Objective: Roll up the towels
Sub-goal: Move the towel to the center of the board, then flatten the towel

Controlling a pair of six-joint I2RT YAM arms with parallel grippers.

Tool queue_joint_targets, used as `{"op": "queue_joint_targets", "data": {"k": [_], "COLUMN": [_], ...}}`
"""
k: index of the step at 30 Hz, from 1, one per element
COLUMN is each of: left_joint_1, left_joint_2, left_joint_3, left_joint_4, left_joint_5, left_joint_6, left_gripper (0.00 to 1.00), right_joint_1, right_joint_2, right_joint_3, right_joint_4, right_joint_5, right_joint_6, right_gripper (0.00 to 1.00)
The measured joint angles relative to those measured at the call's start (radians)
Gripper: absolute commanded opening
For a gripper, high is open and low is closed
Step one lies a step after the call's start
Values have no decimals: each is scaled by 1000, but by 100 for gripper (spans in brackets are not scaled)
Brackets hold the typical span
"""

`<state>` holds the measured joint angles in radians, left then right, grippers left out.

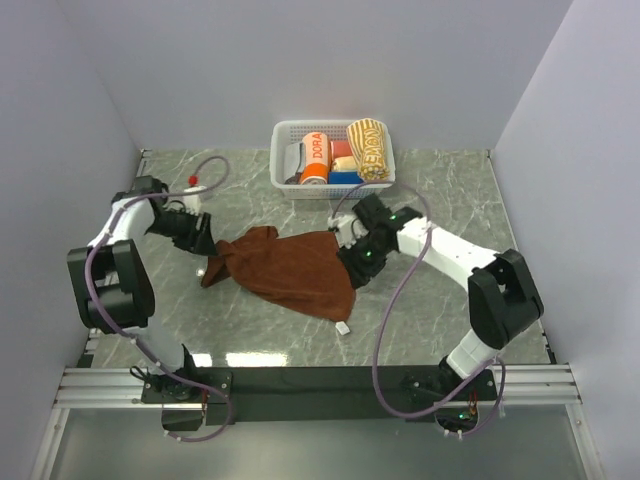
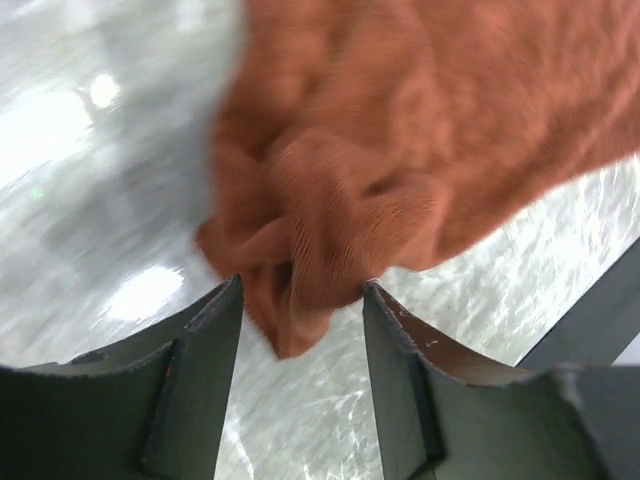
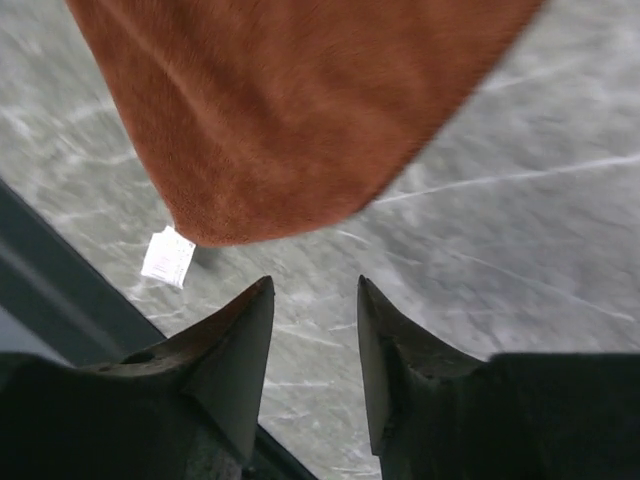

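Rust-brown cloth towel [image 1: 290, 268] lies on the grey marble tabletop [image 1: 440, 200] in the top view, long axis left-right, left tool [image 1: 207, 243] at its bunched end, right tool [image 1: 356, 262] at the other. Left wrist alone shows jaws parted, the bunched corner unpinched between them. Right wrist: jaws half apart, empty, hem just ahead

Top view is bright and even, lit from above and pretty sharp. Just a soft shadow under the towel [image 1: 290, 270], plus a couple of pale reflections on the table [image 1: 440, 200] near the front edge. Left wrist shot is smeared: table blurry with blown-out glare spots, towel folds crisp only close in. Right wrist: table streaky, towel fuzzy, right pincer [image 3: 315, 285] nearly black.
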<state>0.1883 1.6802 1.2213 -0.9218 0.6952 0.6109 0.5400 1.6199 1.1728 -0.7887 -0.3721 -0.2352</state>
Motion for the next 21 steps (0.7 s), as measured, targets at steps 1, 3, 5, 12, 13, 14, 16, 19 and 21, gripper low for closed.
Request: {"op": "queue_joint_targets", "data": {"k": [1,3,5,12,13,14,16,19,21], "left_joint_1": [33,86,130,153,153,153,153,153,153], "left_joint_2": [15,41,55,52,52,50,45,39,36], "left_joint_3": [11,36,51,41,30,13,-26,-76,-98], "left_joint_4": [1,-1,0,-22,-23,-19,-23,-33,-42], "left_joint_5": [4,15,18,22,21,19,9,-13,-26], "left_joint_6": [-14,-33,-48,-56,-56,-55,-54,-38,-19], "left_gripper": [59,60,62,78,79,79,77,73,73], "right_joint_1": [34,100,159,289,299,310,330,358,377], "right_joint_2": [-2,-4,-3,10,13,17,30,51,64], "right_joint_3": [-22,-53,-73,-101,-102,-102,-103,-111,-126], "right_joint_4": [11,35,58,119,123,127,140,158,170], "right_joint_5": [21,66,107,182,185,189,194,197,200], "right_joint_6": [-4,-16,-27,-63,-66,-68,-70,-69,-69], "right_gripper": [45,45,48,64,65,66,67,70,71]}}
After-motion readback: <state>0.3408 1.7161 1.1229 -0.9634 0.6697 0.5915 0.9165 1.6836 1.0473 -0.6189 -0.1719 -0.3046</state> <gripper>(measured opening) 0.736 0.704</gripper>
